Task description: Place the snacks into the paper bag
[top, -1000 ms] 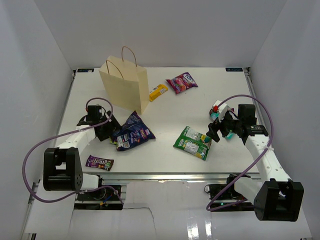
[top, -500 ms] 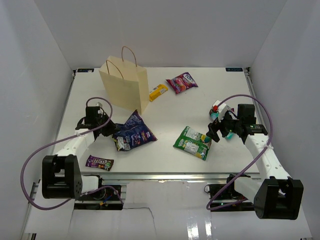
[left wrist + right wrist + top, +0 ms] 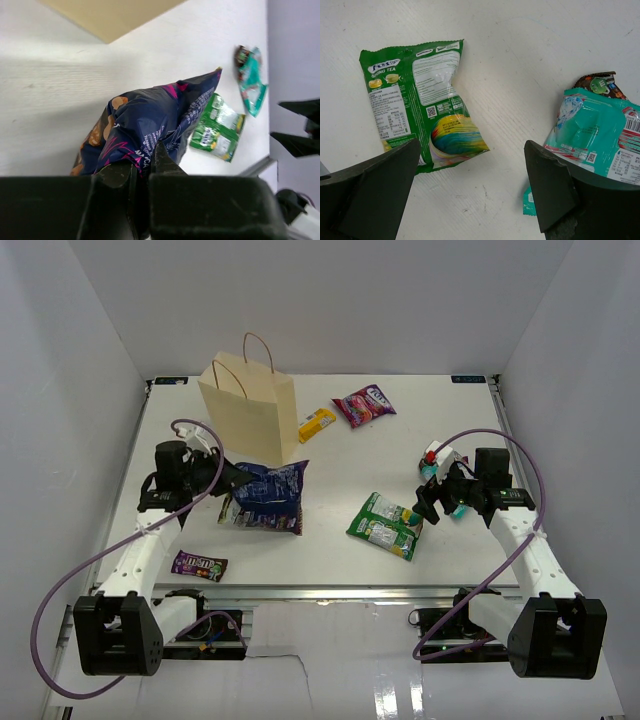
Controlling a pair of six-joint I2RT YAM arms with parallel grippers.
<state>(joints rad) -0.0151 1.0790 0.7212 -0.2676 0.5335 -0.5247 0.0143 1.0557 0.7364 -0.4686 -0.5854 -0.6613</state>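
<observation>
The left gripper (image 3: 142,162) had clamped one edge of the crinkly dark blue chip bag (image 3: 150,120), which hung out ahead of its fingers, presumably ready for carrying. The upright cream paper carrier bag (image 3: 250,415) stood just beyond it. The right gripper (image 3: 470,172) hovered wide open, a flat green packet (image 3: 415,95) beneath one finger and a teal packet (image 3: 590,130) beneath the other, gripping neither.

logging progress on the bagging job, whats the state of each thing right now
paper bag: upright, handles up
dark blue chip bag: pinched in the left gripper, outside the paper bag
green packet: lying flat, untouched
teal packet: lying beside the right gripper
pink packet: lying flat
yellow bar: lying flat
brown candy pack: lying flat
left gripper: shut on the dark blue chip bag
right gripper: open, empty
</observation>
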